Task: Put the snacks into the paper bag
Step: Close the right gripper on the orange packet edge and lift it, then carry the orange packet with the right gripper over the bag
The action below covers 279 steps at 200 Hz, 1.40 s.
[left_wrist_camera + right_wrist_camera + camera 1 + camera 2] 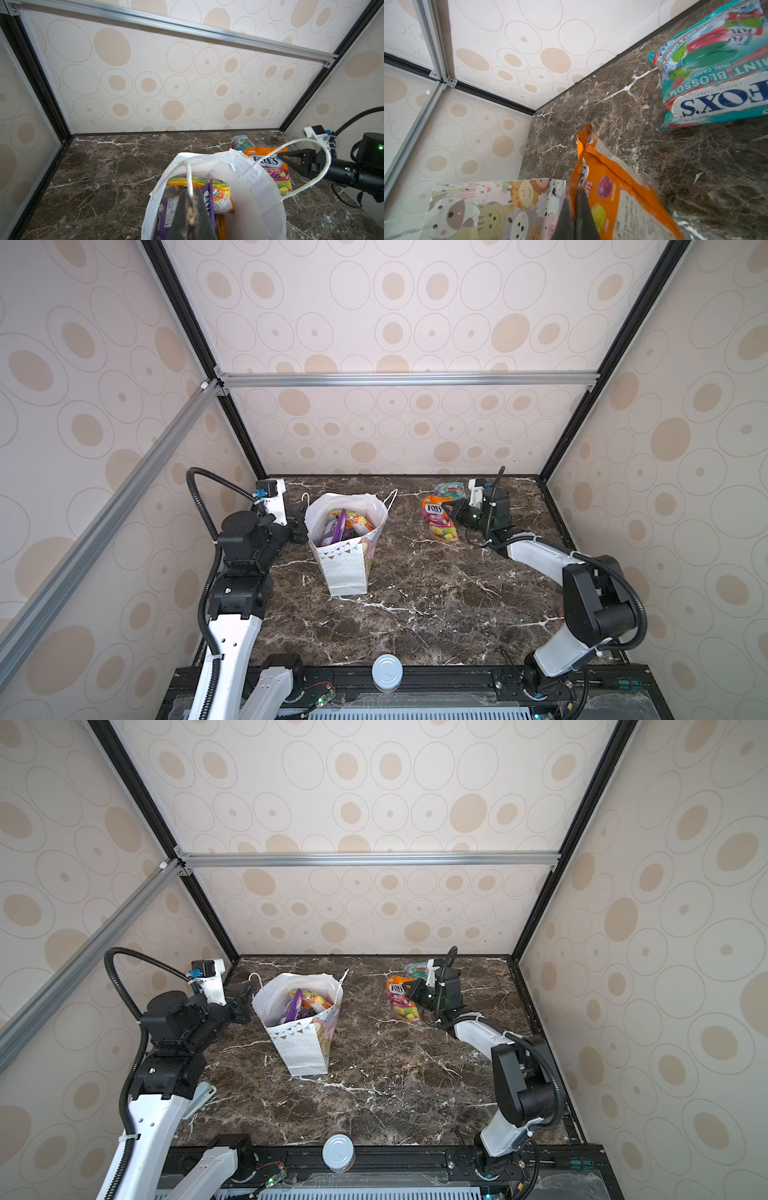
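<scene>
Cap (387, 671), white and round, is sitting at 6 o'clock on the near edge of the tabletop (419, 614).

Paper bag (347, 572) is standing upright and open at 10 o'clock from the tabletop's middle. It is holding several snacks (353, 522), with a purple packet (340, 527) standing on edge among orange and green ones.

Left tool (302, 517) is meeting the bag's rim from 9 o'clock. The left wrist view is showing its jaws pressed together, pinching the cord handle (188, 176) where it joins the rim.

Orange packet (438, 526) is sitting at 1 o'clock, well apart from the bag. Right tool (448, 506) is reaching in from 3 o'clock with its jaws pressed together, pinching the packet's right edge near the top. Whether the packet's lower end is resting on the tabletop cannot be told.

Teal packet (449, 488) is lying flat farthest back, also at 1 o'clock. It is just beyond the orange one and near the back wall (395, 435).
</scene>
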Available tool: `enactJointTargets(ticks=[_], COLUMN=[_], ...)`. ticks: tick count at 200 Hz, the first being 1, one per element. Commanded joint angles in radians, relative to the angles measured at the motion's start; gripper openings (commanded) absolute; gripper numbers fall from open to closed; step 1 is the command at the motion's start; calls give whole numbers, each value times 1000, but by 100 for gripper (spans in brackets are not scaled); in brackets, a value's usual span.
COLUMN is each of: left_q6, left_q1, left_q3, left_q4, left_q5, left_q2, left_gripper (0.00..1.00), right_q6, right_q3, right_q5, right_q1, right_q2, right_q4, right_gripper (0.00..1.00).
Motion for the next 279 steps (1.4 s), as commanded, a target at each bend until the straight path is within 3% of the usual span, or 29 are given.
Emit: enactJointTargets(ticks=[1,36,106,133,161,218,279], left_q6=[9,9,10,19,15,15,14], left_q1=[5,5,5,5,4,5,4], left_q3=[22,20,22,25,21,22,20], left_q4=[72,74,73,87,93,94,99], left_q5=[40,34,43,144,152,161,177], left_q2=[-17,-26,-22,-10,-9,-10,-13], left_gripper=[0,0,0,0,0,0,0], right_q6=[-98,-173,-253,-313,-380,-479,-557], right_q3=[21,47,113,170,243,384,565], right_q5=[68,156,208,250,306,394,415], right_q1=[51,85,134,167,214,286,361], right_q2=[-109,-228,-331,-367,-393,-399,-330], right_q4=[-85,-171,-276,-344,-411,-473,-537], right_gripper=[0,0,0,0,0,0,0])
